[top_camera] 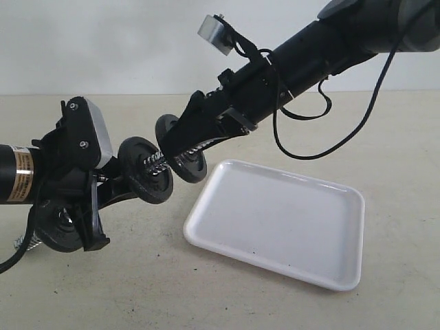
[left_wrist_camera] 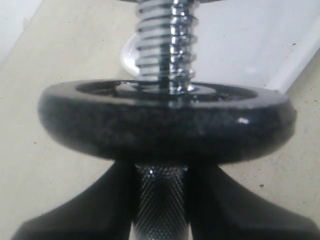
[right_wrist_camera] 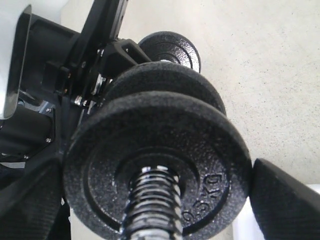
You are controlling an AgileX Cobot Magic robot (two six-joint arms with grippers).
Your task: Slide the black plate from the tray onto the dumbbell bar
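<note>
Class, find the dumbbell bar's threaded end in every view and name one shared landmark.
Exterior view: threaded end left of centre, between middle disc and black plate.
Left wrist view: threaded end emerging from middle disc.
Right wrist view: threaded end through black plate.
Shared landmark: middle disc.

Quick rundown of where stuff sits: your left gripper (top_camera: 110, 191) has the dumbbell bar (top_camera: 155, 163) pinched over on the left of the exterior view, up off the table (top_camera: 137, 289), and the bar runs up and to the right from there. You've got 3 discs on it. The end disc (top_camera: 58, 223) is at the low left end, the middle disc (top_camera: 146, 172) sits just past that gripper's fingers on the other side, and the black plate (right_wrist_camera: 165, 130) is nearest the upper right end, between the fingers of your right gripper (top_camera: 182, 155). A short gap of bar separates those last 2. The tray (top_camera: 275, 220) lies flat on the table to the right, under the right arm, apart from the bar.
</note>
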